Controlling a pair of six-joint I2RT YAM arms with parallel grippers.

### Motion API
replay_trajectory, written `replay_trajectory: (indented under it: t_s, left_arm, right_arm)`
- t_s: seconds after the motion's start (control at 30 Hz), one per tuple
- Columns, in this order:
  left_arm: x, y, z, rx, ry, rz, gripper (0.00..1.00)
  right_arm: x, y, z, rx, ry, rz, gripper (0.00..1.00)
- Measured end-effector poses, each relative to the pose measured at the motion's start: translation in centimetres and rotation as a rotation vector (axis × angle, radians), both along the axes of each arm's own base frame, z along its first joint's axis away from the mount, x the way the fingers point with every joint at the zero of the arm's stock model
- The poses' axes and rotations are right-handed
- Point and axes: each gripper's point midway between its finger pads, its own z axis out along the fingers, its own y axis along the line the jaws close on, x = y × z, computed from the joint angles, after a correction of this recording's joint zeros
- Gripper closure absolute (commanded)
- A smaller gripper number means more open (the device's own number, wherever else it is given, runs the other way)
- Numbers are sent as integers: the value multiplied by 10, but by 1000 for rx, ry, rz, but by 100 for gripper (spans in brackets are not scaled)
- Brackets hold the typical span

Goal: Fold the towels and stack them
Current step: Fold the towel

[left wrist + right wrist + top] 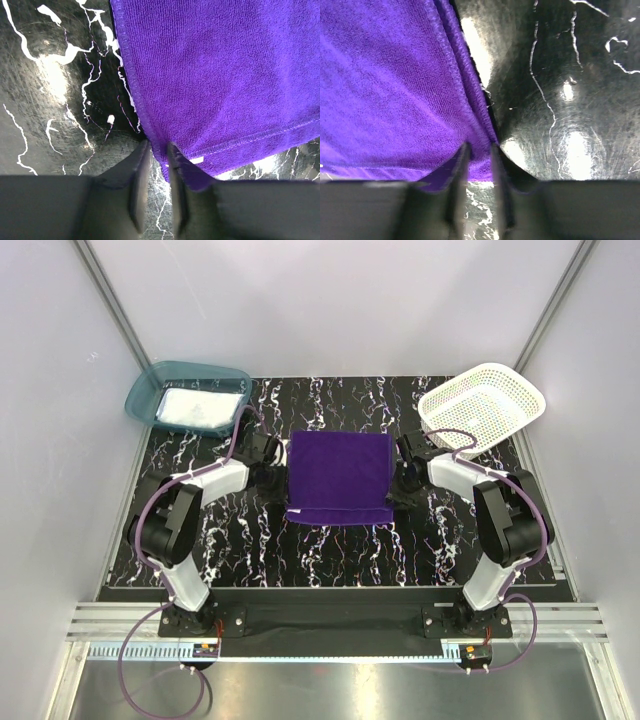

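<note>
The deep purple towel [338, 478] lies spread in the middle of the black marbled table, a lower layer showing along its near edge. My left gripper [268, 478] is at its left side. In the left wrist view a corner of the purple towel [225, 75] sits pinched between the narrow tips of the left gripper [159, 147]. My right gripper [405, 485] is at the towel's right side. In the right wrist view the right gripper [479, 150] has its jaws closed on the hemmed edge of the purple towel [385, 90]. A white towel [200, 405] lies in the bin.
The teal translucent bin [140, 400] stands at the back left corner. A white mesh basket [530, 400] stands at the back right, close to my right arm. Bare black table [330, 550] runs between the towel and the arm bases.
</note>
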Motion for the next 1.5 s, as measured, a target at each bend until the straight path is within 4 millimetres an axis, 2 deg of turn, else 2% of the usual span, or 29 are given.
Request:
replay_trajectory:
  t_s: [0.17, 0.2, 0.3, 0.37, 0.53, 0.67, 0.9, 0.93, 1.0, 1.07, 1.2, 1.27, 1.37, 1.4, 1.5]
  left_arm:
    - [0, 0, 0, 0, 0, 2, 92]
    - [0, 0, -1, 0, 1, 3, 100]
    - [0, 0, -1, 4, 4, 0, 100]
    - [-1, 0, 0, 7, 8, -1, 100]
    - [-1, 0, 5, 21, 13, -10, 100]
    - [1, -4, 11, 32, 4, -25, 100]
    - [1, -6, 17, 69, -6, -48, 100]
    - [0, -6, 18, 76, -5, -49, 100]
    - [0, -6, 20, 85, -3, -50, 100]
    - [0, -6, 22, 88, -1, -50, 100]
    - [-3, -8, 33, 73, -4, -58, 100]
    - [-6, -11, 46, 49, -19, -64, 100]
    - [-9, -17, 64, 1, -63, -76, 100]
    - [-12, -18, 64, -11, -70, -80, 100]
    - [-27, -16, 47, -15, -38, -89, 100]
  right_arm:
    - [1, -4, -1, -24, -5, -12, 83]
    - [1, -5, -1, -26, -6, -12, 84]
    - [2, -5, -1, -26, -7, -12, 92]
    - [2, -5, 0, -27, -9, -9, 94]
    - [3, -8, 1, -47, -14, -6, 82]
    - [4, -9, 5, -56, -18, 4, 92]
    - [9, -8, 14, -60, -32, 19, 90]
    - [9, -9, 15, -63, -35, 22, 91]
    - [9, -10, 17, -72, -37, 32, 100]
    - [10, -11, 20, -80, -39, 41, 100]
    - [12, -11, 32, -86, -41, 59, 100]
    - [12, -10, 41, -77, -53, 73, 100]
    - [7, -7, 49, -49, -71, 94, 100]
    - [2, -6, 48, -35, -70, 101, 100]
    - [-17, -6, 31, -9, -34, 115, 100]
